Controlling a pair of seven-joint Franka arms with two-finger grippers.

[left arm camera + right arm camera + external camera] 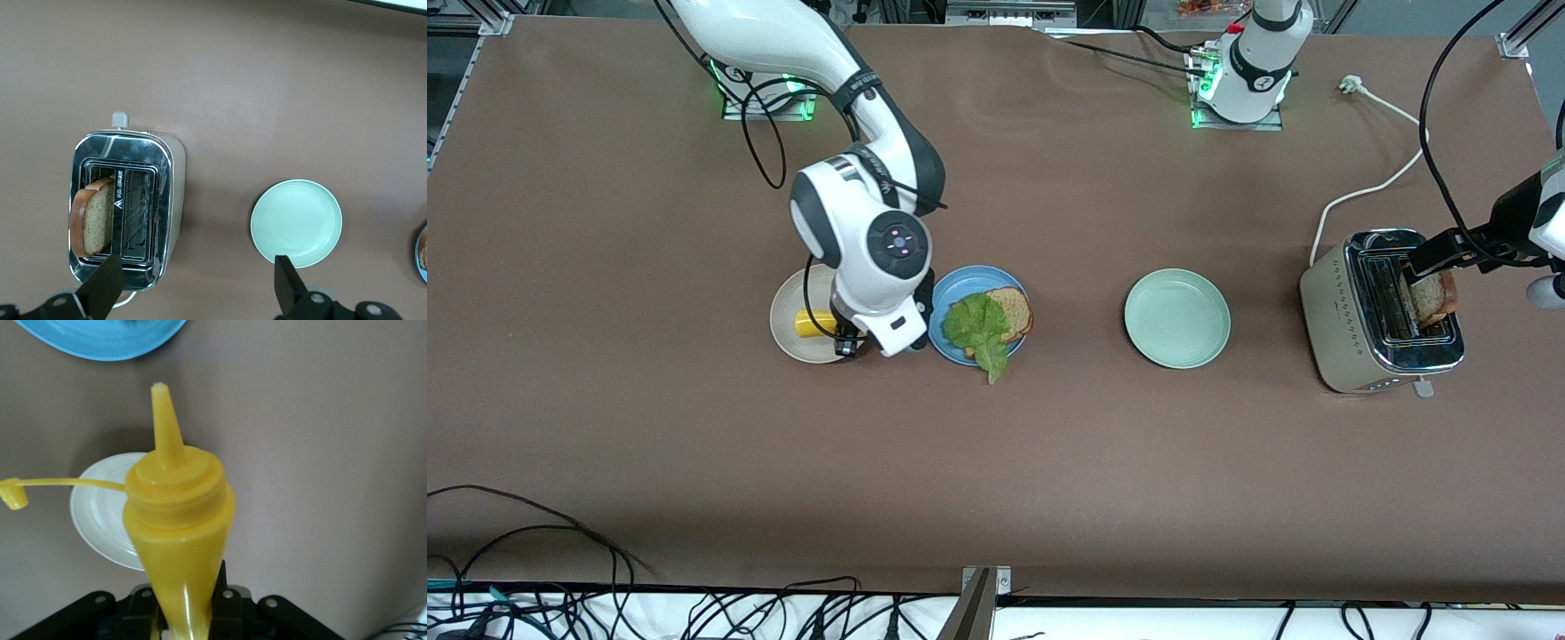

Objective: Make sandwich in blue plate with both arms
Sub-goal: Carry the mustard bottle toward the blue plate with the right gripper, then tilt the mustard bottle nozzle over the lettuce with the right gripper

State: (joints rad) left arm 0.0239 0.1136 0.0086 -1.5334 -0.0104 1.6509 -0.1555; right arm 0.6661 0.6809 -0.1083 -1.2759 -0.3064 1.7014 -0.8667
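Note:
The blue plate (951, 289) holds one slice of brown bread (1016, 307) with a ruffled green lettuce leaf (978, 324) on top, its tip hanging over the rim. A second bread slice (1433, 298) stands in the toaster's slot (93, 213). My right gripper (845, 340) is shut on a yellow squeeze bottle (177, 513) with its cap flipped open. It holds the bottle over the cream-white plate (100, 520), beside the blue plate (100, 337). My left gripper (195, 287) is open and empty above the toaster (1352, 302).
A pale mint-green plate (1176, 318), with nothing on it, sits between the blue plate and the toaster; it also shows in the left wrist view (297, 222). The toaster's white cord (1369, 191) runs toward the left arm's base. Cables lie along the table edge nearest the camera.

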